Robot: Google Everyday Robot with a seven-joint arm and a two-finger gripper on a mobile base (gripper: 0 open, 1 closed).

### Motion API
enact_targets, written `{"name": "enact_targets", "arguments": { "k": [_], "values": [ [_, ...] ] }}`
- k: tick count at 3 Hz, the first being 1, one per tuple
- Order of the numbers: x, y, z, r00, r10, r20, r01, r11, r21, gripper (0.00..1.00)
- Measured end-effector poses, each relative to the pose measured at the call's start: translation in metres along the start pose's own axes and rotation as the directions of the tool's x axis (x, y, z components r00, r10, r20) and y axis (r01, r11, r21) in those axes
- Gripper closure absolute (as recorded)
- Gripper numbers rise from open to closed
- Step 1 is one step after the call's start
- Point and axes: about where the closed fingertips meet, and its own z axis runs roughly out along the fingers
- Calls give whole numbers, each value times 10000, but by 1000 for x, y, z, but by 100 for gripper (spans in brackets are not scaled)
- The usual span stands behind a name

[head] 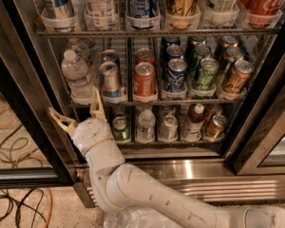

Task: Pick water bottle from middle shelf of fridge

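Note:
The water bottle [77,75] is clear ribbed plastic with a white cap. It stands at the left end of the middle shelf [147,99] of the fridge [190,167], beside silver, orange, blue, green and bronze cans. My gripper [75,111] is open, just below and in front of the bottle's base. One tan finger [97,105] points up at the shelf's front edge under the bottle; the other [61,120] spreads out left toward the door frame. It holds nothing.
Tall cans [142,4] fill the rack above. The lowest rack holds small cans, a small clear bottle [145,123] and a brown-liquid bottle [194,120]. Dark door frames [23,103] flank the opening. Cables [19,208] lie on the floor at left.

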Motion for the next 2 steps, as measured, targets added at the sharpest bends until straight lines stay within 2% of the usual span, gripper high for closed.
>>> {"name": "enact_targets", "arguments": {
  "k": [2],
  "values": [
    [1, -15, 33, 9999, -124, 68, 122, 9997, 212, 24]
  ]
}}
